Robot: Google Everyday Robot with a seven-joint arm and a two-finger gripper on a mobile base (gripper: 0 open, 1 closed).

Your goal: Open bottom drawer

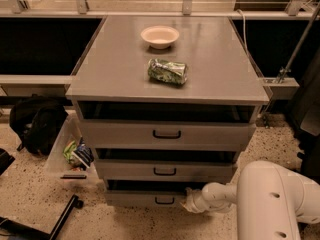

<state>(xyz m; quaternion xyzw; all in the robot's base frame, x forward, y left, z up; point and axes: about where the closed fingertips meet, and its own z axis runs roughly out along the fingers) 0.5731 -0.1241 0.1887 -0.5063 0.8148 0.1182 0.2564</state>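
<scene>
Camera view places your gripper (191, 200) low at the cabinet's foot, at the end of the white arm (270, 204) reaching in from the right. Whether it is released or clenched cannot be told, with its tip against the drawer front. Immediately to its left sits the bottom drawer (131, 199), with the black bar handle (164, 201) just beside the tip. That low, sideways approach is judged to suit catching the handle and pulling outward. The drawer appears barely out, if at all. Above the gripper are the middle drawer (125, 170) and top drawer (115, 133). Higher still, on the cabinet top (110, 74), a green packet (167, 71) and a bowl (160, 36) lie away from the pull. Well to the gripper's left, a plastic bin (60, 156) stands by the cabinet.
</scene>
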